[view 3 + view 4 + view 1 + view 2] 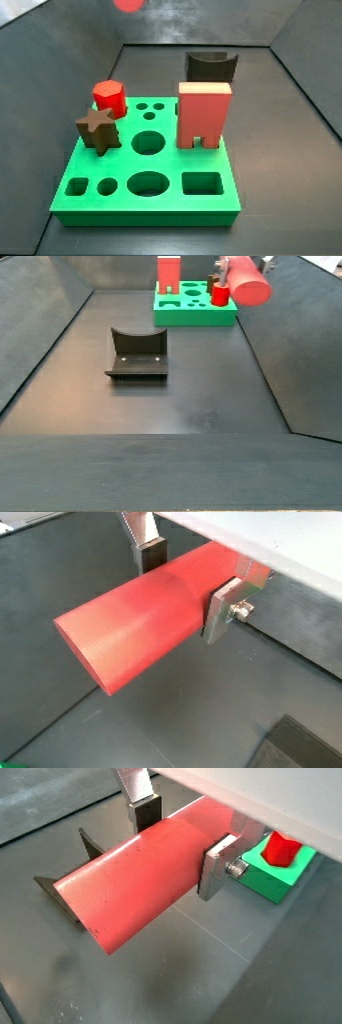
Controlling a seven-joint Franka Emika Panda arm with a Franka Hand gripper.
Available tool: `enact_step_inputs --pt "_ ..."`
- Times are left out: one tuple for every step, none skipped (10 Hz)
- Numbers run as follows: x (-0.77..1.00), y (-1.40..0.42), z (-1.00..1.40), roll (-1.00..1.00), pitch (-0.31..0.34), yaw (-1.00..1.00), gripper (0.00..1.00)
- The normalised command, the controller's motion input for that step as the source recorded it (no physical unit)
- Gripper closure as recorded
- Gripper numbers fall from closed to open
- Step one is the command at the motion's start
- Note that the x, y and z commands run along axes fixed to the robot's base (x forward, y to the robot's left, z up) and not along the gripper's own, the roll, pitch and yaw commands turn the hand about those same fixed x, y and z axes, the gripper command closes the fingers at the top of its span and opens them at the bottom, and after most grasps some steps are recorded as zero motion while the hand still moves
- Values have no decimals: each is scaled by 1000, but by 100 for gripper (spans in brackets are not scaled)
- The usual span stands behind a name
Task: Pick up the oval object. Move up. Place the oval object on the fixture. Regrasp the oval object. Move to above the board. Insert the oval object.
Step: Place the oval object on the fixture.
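Tool (187, 580) up in air, two silver fingers (223, 609) clamped on one oval object (134, 627), rod held horizontal, clear of floor. One fixture (136, 354) standing empty on dark floor. One green board (150, 175) carrying three pieces: red arch block (203, 113), short red peg (110, 97), brown star peg (98, 128).

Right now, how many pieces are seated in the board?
3: short red peg and brown star peg on one side of the board, red arch block opposite. The gripper holds the oval object above.
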Motion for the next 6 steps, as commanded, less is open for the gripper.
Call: enact_step_inputs --pt "1000 -6 19 -178 128 -53 100" --pt "1000 -1 17 -173 129 -46 100" --pt "1000 1 14 -173 124 -43 100" --pt "1000 4 12 -176 125 -41 100" --pt "1000 4 12 -176 129 -41 100" --pt "1000 7 11 -179 136 -40 100"
